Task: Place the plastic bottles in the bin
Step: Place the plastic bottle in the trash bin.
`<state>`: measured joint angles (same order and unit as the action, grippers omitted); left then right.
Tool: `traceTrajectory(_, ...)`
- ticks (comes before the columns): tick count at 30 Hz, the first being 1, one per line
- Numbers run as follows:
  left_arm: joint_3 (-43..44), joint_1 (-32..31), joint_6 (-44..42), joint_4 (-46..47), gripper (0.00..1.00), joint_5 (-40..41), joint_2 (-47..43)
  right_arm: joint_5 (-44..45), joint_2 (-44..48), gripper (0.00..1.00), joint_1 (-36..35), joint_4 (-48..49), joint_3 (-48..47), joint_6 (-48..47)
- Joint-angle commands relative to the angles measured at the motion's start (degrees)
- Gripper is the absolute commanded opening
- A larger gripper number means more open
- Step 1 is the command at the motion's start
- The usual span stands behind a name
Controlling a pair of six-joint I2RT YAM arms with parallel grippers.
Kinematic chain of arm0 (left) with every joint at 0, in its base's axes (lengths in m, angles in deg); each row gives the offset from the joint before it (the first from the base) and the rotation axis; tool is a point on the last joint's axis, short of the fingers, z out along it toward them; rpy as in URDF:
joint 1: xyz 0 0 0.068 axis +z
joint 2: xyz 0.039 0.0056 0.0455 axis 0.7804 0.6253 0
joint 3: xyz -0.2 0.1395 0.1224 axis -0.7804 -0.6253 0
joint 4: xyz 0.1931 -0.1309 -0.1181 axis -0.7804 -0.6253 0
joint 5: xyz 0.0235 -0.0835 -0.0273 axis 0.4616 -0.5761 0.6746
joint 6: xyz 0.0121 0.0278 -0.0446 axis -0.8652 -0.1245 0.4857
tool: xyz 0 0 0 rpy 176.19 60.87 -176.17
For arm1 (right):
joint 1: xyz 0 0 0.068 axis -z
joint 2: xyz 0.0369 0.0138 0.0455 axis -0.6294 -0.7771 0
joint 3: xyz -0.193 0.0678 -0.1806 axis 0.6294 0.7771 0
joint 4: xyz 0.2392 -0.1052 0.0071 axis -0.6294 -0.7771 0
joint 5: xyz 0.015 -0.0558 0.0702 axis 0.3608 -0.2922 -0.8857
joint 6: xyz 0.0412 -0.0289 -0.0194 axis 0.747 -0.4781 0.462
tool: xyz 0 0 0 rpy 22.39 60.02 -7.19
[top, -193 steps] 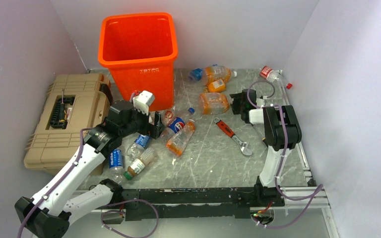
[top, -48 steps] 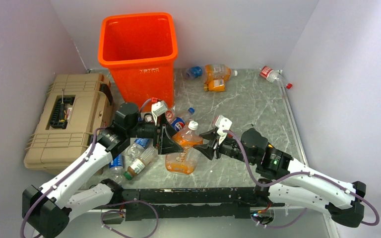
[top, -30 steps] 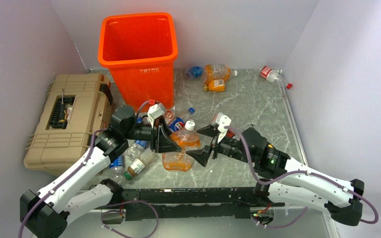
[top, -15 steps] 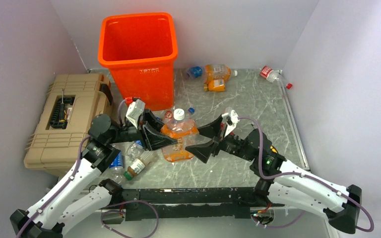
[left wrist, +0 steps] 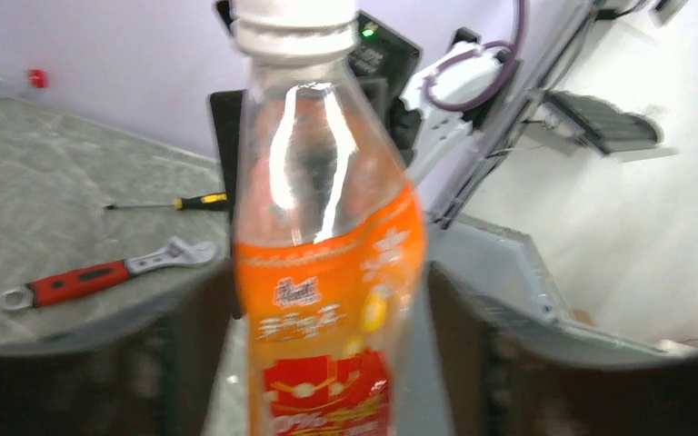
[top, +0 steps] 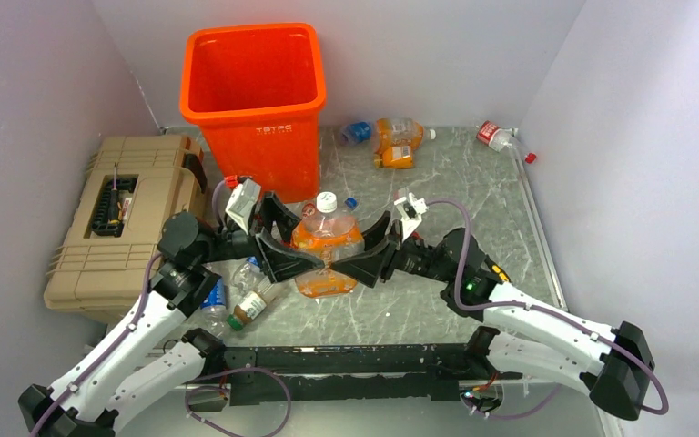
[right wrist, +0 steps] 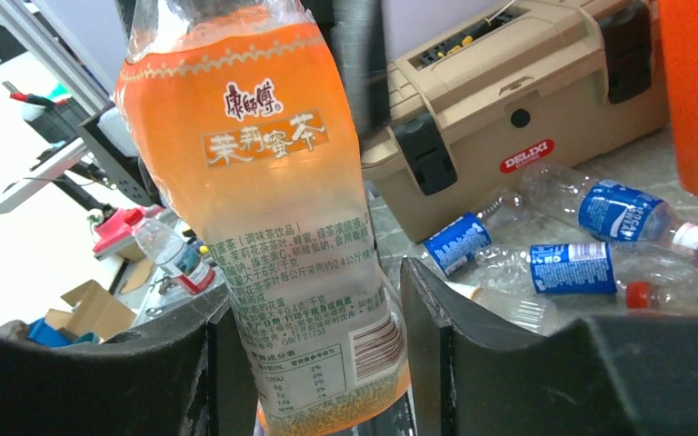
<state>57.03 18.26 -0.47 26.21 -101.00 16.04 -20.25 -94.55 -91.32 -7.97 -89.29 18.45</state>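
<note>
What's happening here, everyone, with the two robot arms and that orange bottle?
Both arms meet at one upright orange-labelled bottle with a white cap, just in front of the orange bin. The right claw seems closed on its sides, while the left claw stands open, slightly off it. It looks like a handover. More bottles lie on the table, near the left arm and at the back, not yet binned.

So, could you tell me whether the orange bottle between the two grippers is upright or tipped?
Upright: the orange bottle has its white cap on top, and its label reads level.
</note>
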Motion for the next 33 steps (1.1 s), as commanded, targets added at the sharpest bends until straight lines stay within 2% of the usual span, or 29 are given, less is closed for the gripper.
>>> traceTrajectory(1, 2.25, -0.15, -2.65, -4.95, 0.91, 4.30, -1.47, -1.14, 1.77, 0.45, 0.01, 5.69, -0.02, 0.19)
traceTrajectory(2, 3.19, -0.11, -4.10, -7.16, 0.98, 6.70, -2.20, -0.76, 2.39, 0.44, 0.02, 4.58, -0.04, -0.54)
traceTrajectory(3, 4.27, -0.10, -5.54, -9.27, 0.99, 9.37, -2.89, -0.35, 2.90, 0.43, 0.02, 3.48, 0.04, -1.33)
traceTrajectory(8, 12.32, -0.10, -10.15, -15.15, 1.00, 19.83, -1.35, 1.14, 3.83, 0.41, -0.06, -1.21, 0.95, -4.57)
traceTrajectory(11, 17.58, -0.10, -9.94, -15.80, 0.99, 21.78, 2.31, 1.47, 3.55, 0.40, -0.07, -2.52, 1.48, -5.85)
traceTrajectory(16, 23.22, -0.08, -7.53, -12.86, 1.00, 15.69, 7.86, 2.00, 3.13, 0.38, -0.07, -4.22, 1.44, -7.70)
traceTrajectory(21, 28.86, -0.14, -7.15, -18.61, 0.98, 9.84, 13.59, 2.23, 3.47, 0.36, -0.07, -5.58, 1.16, -8.78)
traceTrajectory(25, 28.61, -0.15, -6.73, -20.20, 0.93, 8.02, 15.51, 2.48, 3.58, 0.36, -0.07, -6.17, 0.94, -9.27)
traceTrajectory(30, 27.31, -0.13, -6.26, -21.97, 0.81, 5.88, 15.74, 3.24, 3.47, 0.35, -0.07, -6.31, 0.84, -9.52)
traceTrajectory(33, 26.41, -0.14, -5.72, -21.52, 0.83, 4.47, 14.92, 4.18, 3.41, 0.35, -0.07, -6.63, 0.84, -9.76)
